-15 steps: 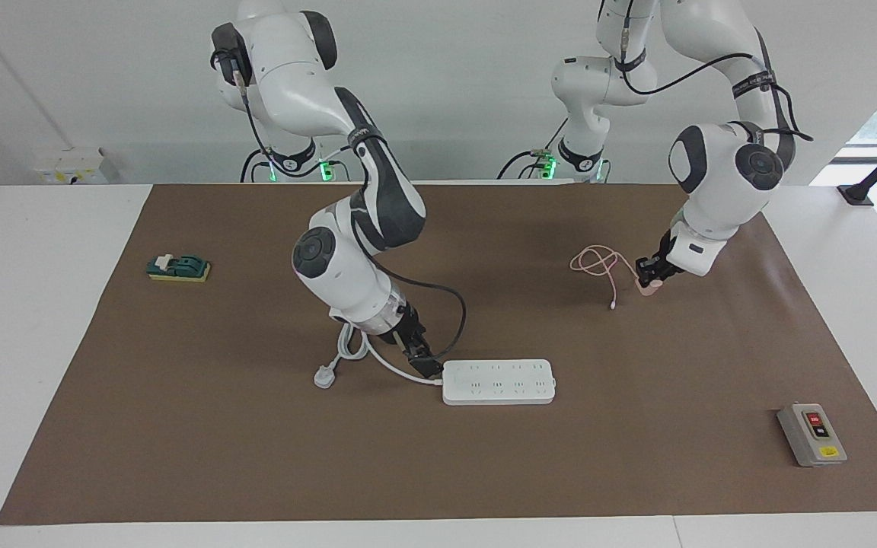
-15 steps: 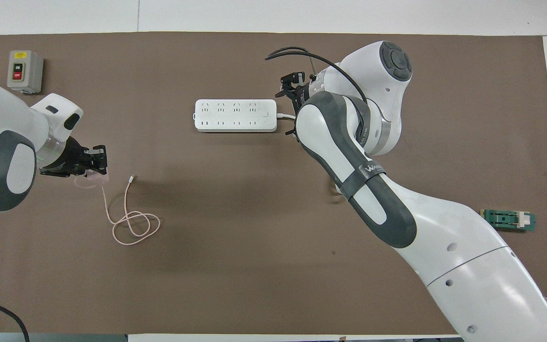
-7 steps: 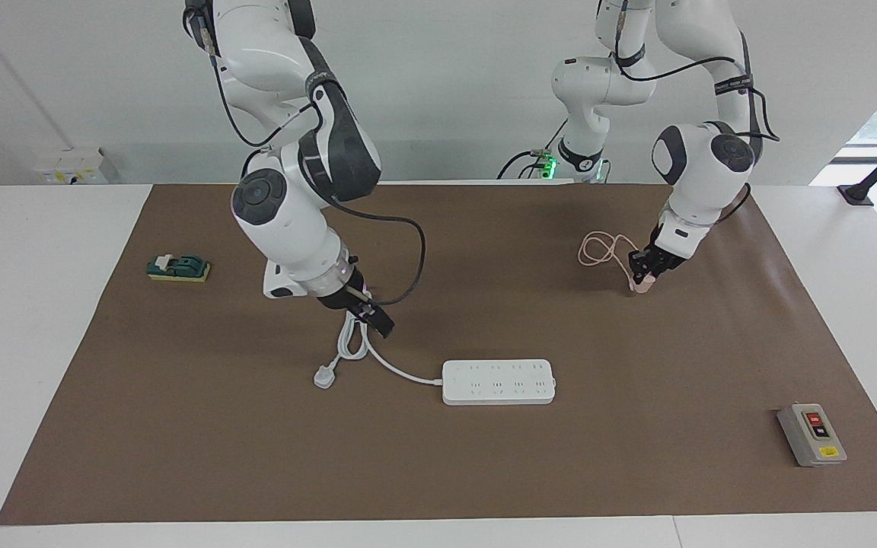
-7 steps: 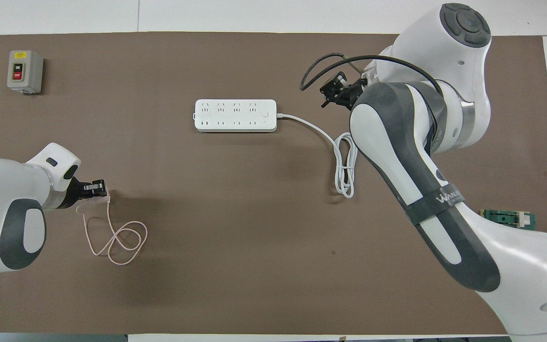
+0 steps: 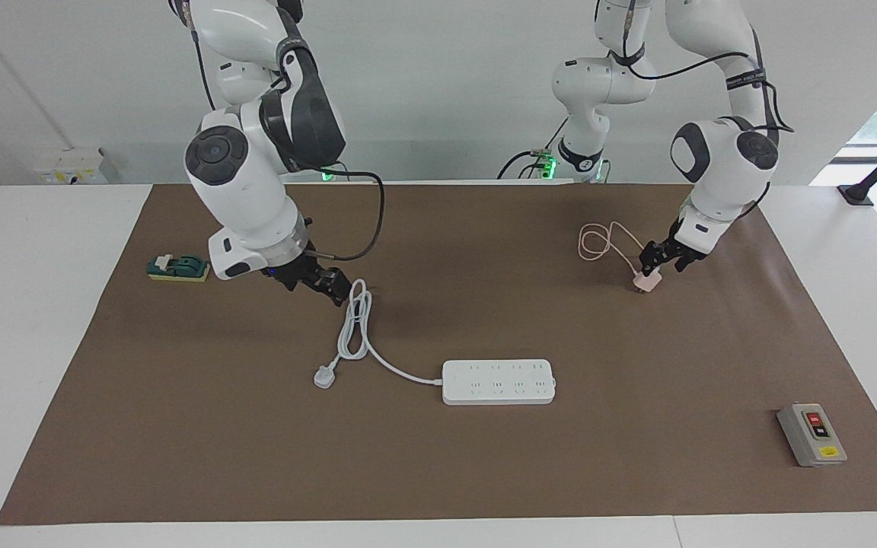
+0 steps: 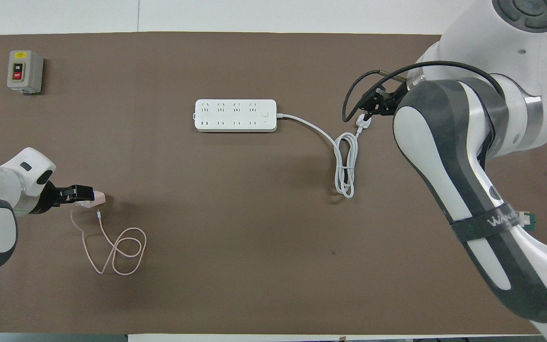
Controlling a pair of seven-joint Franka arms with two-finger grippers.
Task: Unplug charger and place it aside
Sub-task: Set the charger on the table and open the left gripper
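2 arms | left claw point(image 5: 655, 262) released over charger point(image 5: 646, 281) | right claw point(image 5: 330, 287) unclear

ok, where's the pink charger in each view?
Facing view: charger lies on the mat right of centre, just under the left tool.
Overhead view: charger at the left edge, mid-height, beside that tool's tip.
Shared landmark: the white power strip, farther from the robots.
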